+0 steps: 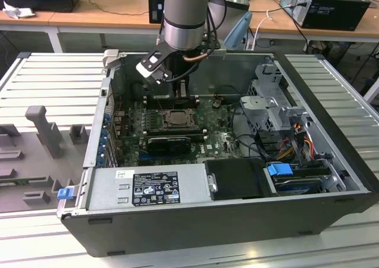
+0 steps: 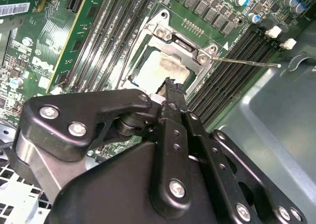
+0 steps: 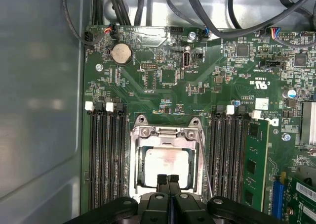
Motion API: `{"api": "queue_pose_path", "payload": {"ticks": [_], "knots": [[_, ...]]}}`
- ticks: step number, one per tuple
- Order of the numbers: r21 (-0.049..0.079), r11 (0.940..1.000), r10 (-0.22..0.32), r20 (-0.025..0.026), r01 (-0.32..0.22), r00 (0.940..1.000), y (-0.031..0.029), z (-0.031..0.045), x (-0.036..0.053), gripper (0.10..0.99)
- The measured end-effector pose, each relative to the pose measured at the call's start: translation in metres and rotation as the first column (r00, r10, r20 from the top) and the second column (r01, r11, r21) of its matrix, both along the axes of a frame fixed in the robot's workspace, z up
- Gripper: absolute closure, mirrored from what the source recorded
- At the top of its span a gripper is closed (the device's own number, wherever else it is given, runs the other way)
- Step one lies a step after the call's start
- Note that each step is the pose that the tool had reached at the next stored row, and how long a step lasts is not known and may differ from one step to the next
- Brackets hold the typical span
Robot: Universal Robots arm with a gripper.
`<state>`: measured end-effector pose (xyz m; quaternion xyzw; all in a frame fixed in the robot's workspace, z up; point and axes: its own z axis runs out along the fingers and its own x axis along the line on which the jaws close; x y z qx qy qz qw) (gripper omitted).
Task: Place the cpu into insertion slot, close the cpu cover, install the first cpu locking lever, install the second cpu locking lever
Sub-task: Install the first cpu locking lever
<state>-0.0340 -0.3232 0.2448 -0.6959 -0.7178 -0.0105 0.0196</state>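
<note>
My gripper (image 3: 168,180) is pinched shut and empty, tips at the cover (image 3: 165,131) edge. The cpu (image 3: 167,162) lies seated beneath it. The lever (image 2: 247,62) stands loose, and I judge a slipped push could scrape the board (image 3: 163,80).

Bright, even light; soft glare on the cpu (image 3: 167,162).

The exterior view looks down from well above the cpu cover (image 1: 176,110); both wrist views face that cover (image 2: 170,40) (image 3: 168,131) closely.
</note>
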Motion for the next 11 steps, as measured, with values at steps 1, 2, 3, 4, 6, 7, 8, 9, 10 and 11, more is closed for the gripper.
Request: {"api": "queue_pose_path", "payload": {"ticks": [1,2,3,4,6,7,8,9,10,11], "knots": [[0.000,1.0000,0.000,0.0000,0.000,1.0000,0.0000,0.0011,0.0000,0.980],[0.000,1.0000,0.000,0.0000,0.000,1.0000,0.0000,0.0021,0.0000,0.980],[0.000,1.0000,0.000,0.0000,0.000,1.0000,0.0000,0.0030,0.0000,0.980],[0.000,1.0000,0.000,0.0000,0.000,1.0000,0.0000,0.0039,0.0000,0.980],[0.000,1.0000,0.000,-0.0001,0.000,1.0000,0.0000,0.0076,0.0000,0.980],[0.000,1.0000,0.000,0.0000,0.000,1.0000,0.0000,0.0092,0.0000,0.980],[0.000,1.0000,0.000,0.0000,0.000,1.0000,0.0000,0.0107,0.0000,0.980],[0.000,1.0000,0.000,0.0000,0.000,1.0000,0.0000,0.0121,0.0000,0.980],[0.000,1.0000,0.000,0.0000,0.000,1.0000,0.0000,0.0138,0.0000,0.980],[0.000,1.0000,0.000,0.0000,0.000,1.0000,0.0000,0.0153,-0.0001,0.980]]}}
